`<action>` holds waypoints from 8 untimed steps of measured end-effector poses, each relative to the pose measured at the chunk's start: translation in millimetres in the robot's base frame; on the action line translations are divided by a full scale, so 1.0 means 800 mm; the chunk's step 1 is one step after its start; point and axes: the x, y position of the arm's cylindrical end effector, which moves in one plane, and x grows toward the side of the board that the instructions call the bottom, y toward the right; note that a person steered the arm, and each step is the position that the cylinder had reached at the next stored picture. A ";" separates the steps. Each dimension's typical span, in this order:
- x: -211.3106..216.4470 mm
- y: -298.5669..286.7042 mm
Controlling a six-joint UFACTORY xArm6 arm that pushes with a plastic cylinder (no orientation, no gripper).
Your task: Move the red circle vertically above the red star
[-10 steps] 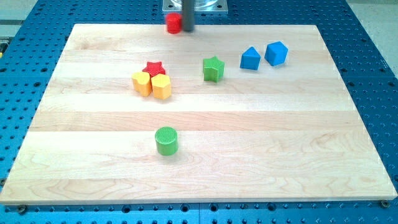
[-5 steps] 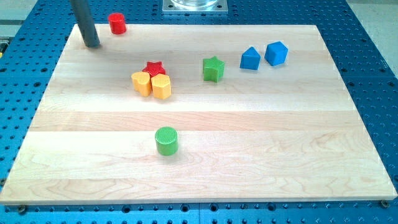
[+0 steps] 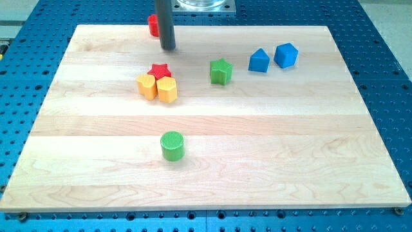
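Observation:
The red circle (image 3: 152, 25) sits at the board's top edge, partly hidden behind my rod. My tip (image 3: 168, 48) rests on the board just below and to the right of it, touching or nearly touching. The red star (image 3: 159, 70) lies lower down, almost straight below the red circle, packed against two yellow blocks (image 3: 147, 86) (image 3: 167, 89).
A green star (image 3: 220, 71) lies right of the red star. Two blue blocks (image 3: 259, 60) (image 3: 286, 55) sit at the upper right. A green cylinder (image 3: 172, 145) stands lower in the middle. The wooden board (image 3: 309, 148) lies on a blue perforated table.
The red circle slid left along the top edge, then back right to above the red star. My tip swung from the far left to just right of the circle.

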 end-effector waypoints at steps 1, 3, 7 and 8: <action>-0.035 -0.006; 0.082 -0.188; 0.065 -0.021; 0.139 0.035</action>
